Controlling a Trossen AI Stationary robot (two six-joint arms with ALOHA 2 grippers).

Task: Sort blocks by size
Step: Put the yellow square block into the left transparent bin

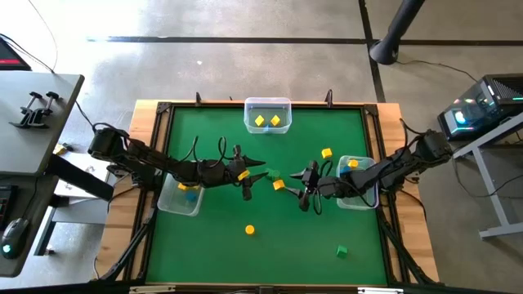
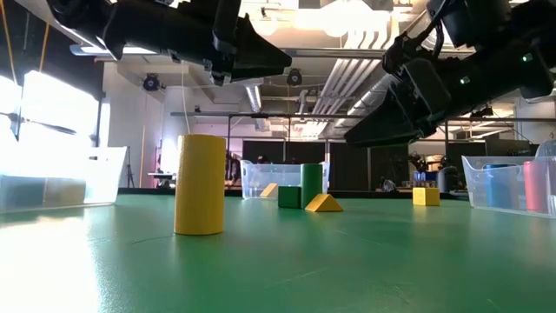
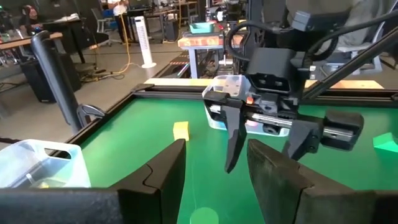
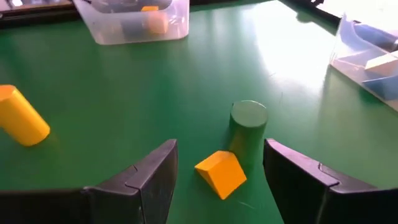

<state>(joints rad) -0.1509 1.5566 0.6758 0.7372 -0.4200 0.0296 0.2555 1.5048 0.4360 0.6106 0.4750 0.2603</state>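
Right gripper [image 4: 217, 168] hangs mid-desk, jaws spread wide and empty, straddling the small yellow wedge block [image 4: 221, 173], which lies on the green desk [image 1: 212, 245] just beside an upright green cylinder block [image 4: 247, 129]. Left gripper [image 1: 252, 175] waits opposite, jaws open, empty. Judgement: descend centred on the wedge and grip its flat sides, not the slope, without nudging the cylinder.

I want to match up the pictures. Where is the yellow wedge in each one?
High view: the yellow wedge lies mid-table, just left of the right tool.
Low view: it sits at centre, right of the green cylinder.
Left wrist view: not in it.
Right wrist view: low centre, between that tool's fingers.
Shared landmark: the green cylinder beside it.
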